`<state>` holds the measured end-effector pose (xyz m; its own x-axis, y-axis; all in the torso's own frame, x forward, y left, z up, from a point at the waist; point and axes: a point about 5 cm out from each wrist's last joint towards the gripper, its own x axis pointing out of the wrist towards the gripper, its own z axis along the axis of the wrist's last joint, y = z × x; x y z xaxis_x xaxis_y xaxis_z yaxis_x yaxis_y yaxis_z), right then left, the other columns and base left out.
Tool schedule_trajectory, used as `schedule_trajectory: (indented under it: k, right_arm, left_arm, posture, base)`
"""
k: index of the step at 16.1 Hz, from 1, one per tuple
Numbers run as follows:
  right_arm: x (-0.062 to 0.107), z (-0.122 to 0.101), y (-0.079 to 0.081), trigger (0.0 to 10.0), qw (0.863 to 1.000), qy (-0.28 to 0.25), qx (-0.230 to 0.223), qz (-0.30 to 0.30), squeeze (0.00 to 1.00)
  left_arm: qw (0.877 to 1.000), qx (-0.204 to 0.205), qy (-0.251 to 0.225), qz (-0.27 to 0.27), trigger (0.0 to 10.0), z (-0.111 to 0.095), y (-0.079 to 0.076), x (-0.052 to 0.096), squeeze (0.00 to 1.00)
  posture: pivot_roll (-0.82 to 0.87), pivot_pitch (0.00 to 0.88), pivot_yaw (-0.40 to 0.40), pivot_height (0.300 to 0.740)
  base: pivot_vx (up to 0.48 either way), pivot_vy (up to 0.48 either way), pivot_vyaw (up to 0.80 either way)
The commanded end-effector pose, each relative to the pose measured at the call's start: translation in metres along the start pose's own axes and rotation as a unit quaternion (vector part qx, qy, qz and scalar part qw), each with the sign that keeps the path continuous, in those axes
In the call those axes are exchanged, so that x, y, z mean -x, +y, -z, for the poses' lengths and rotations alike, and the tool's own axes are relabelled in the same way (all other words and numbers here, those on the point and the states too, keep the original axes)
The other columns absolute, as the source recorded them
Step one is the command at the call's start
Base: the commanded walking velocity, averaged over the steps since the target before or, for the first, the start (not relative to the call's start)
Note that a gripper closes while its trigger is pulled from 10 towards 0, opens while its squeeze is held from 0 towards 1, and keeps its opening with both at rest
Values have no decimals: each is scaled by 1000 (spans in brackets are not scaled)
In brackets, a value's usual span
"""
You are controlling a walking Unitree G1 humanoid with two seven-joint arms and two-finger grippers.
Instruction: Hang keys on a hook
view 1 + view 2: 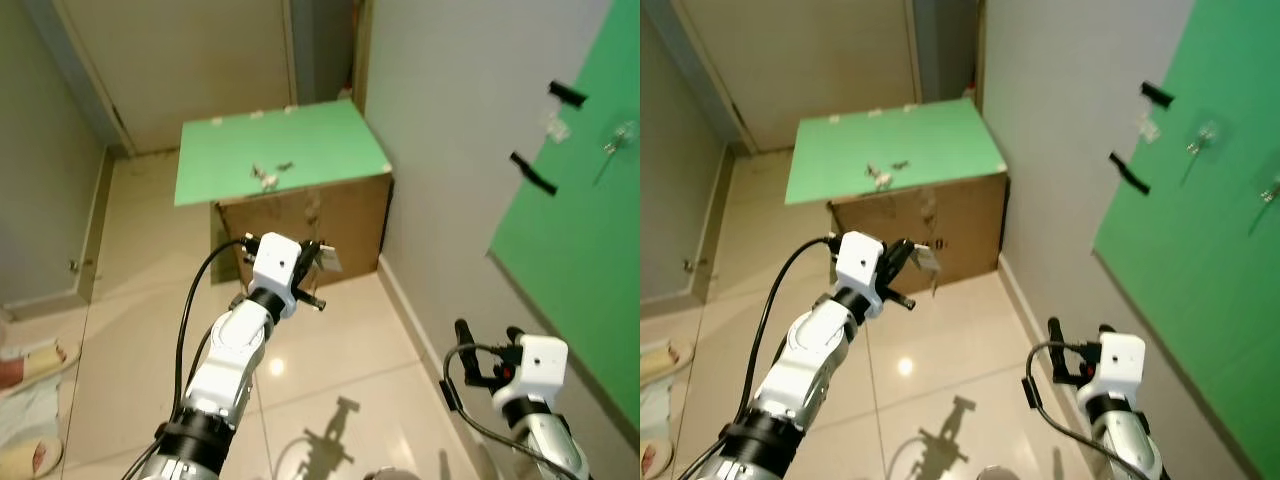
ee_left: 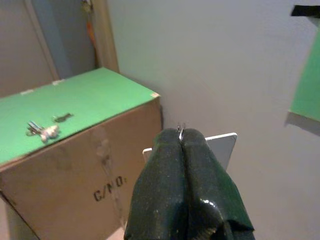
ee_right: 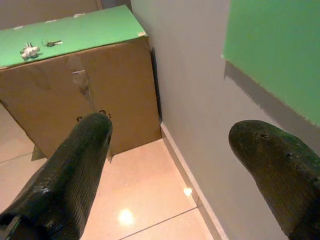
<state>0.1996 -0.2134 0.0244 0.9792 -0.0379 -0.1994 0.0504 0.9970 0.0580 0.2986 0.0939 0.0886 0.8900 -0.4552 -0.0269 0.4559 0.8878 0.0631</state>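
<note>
The left gripper (image 1: pixel 318 252) is raised in front of a cardboard box (image 1: pixel 310 220), its two black fingers (image 2: pixel 185 170) pressed tight together. Pinched at their tips is a small metal ring (image 2: pixel 180 131) with a flat white tag (image 2: pixel 220 147) hanging behind it; it looks like a key ring, though no actual key can be made out in the grip. The tag sits just past the fingertips, on the wall side.

A green sheet (image 1: pixel 280 150) covers the top of the box, and on it lie more keys (image 1: pixel 267 176) with a pale fob, well apart from the raised gripper and farther back. A single small key (image 3: pixel 52 43) lies just beside that bunch.

The right gripper (image 1: pixel 487 338) is held up beside the grey wall (image 1: pixel 450 130), above the tiled floor (image 1: pixel 330 380). Its fingers (image 3: pixel 75 175) stand wide apart with nothing between them.

Up on the wall to the right is a large green panel (image 1: pixel 590 240), taped at its edge with black strips (image 1: pixel 533 172). Clear hooks (image 1: pixel 618 138) are stuck on it, high above and well away from both grippers.
</note>
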Motion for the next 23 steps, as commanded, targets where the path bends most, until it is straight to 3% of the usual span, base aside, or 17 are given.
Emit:
schedule_trajectory:
  k: [1,6,8,13,16,20,23]
  right_arm:
    - [1,4,0,10000,1000,4,-6,1,0]
    - [-2,7,-3,10000,1000,7,-6,2,0]
    - [2,8,-4,10000,1000,7,-4,4,0]
    - [5,7,-5,10000,1000,6,-2,8,0]
    - [7,6,-6,10000,1000,5,0,12,0]
    - [5,1,-4,10000,1000,-1,1,8,0]
    - [6,-4,-2,10000,1000,-8,-2,15,0]
  left_arm:
    - [1000,5,1,4,10000,1,3,2,0]
    - [1000,17,-7,24,10000,0,3,2,0]
    - [1000,4,-9,23,10000,-1,6,1,0]
    - [1000,-7,5,24,10000,2,4,-3,0]
    - [998,-7,21,62,10000,5,3,-9,0]
    - [989,-37,47,133,10000,-3,19,-22,0]
    - [989,-36,47,133,10000,-5,27,-25,0]
  posture:
    - [-236,0,59,740]
    - [-234,0,60,740]
    - [-239,0,60,740]
    - [-256,0,62,740]
    - [-267,0,64,740]
    - [-269,0,71,740]
    - [-284,0,81,740]
  base:
    - [-330,352,-600]
    - [-169,406,-599]
    - [0,471,-600]
    - [0,0,-587]
    - [0,0,-587]
    - [0,0,-589]
    - [0,0,-592]
